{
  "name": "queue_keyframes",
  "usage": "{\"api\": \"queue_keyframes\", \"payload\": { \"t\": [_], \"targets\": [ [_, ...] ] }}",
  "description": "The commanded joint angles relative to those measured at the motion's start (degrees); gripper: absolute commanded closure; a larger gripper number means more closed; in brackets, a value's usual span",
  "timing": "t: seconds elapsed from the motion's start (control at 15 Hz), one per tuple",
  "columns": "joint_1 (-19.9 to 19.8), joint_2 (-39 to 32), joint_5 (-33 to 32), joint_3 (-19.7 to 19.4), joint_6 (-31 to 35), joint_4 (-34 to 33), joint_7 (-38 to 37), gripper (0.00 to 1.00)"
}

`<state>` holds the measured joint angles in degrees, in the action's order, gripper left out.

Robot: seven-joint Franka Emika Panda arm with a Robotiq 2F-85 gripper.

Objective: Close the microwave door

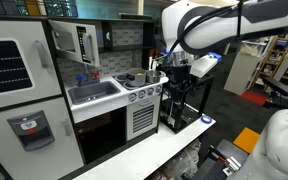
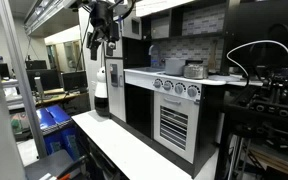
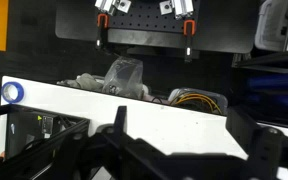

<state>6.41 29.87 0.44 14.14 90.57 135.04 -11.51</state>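
The toy microwave sits in the upper part of the play kitchen. Its grey-silver door (image 1: 86,43) with a dark window is swung open, angled out from the body. My gripper (image 1: 176,68) hangs to the right of the kitchen, past the stove end, well apart from the door and lower. It also shows in an exterior view (image 2: 97,42), high at the left. In the wrist view the two dark fingers (image 3: 192,128) are spread wide over a white tabletop (image 3: 154,115) with nothing between them. The microwave door is out of the wrist view.
The white fridge door (image 1: 14,65) is left of the microwave, with the sink (image 1: 94,92) and a stove with pots (image 1: 136,78) below it. The white oven door (image 1: 104,135) is under the stove. A crumpled bag (image 3: 124,75) and cable box (image 3: 196,98) lie beyond the tabletop.
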Motion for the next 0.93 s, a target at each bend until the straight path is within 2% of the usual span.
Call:
{"api": "queue_keyframes", "payload": {
  "t": [0.0,0.47,0.87],
  "targets": [
    [0.9,-0.1,-0.3,-0.7,-0.1,-0.1,-0.3,0.0],
    [0.9,-0.1,-0.3,-0.7,-0.1,-0.1,-0.3,0.0],
    [1.0,1.8,-11.1,0.6,12.1,-2.3,0.8,0.0]
  ]
}}
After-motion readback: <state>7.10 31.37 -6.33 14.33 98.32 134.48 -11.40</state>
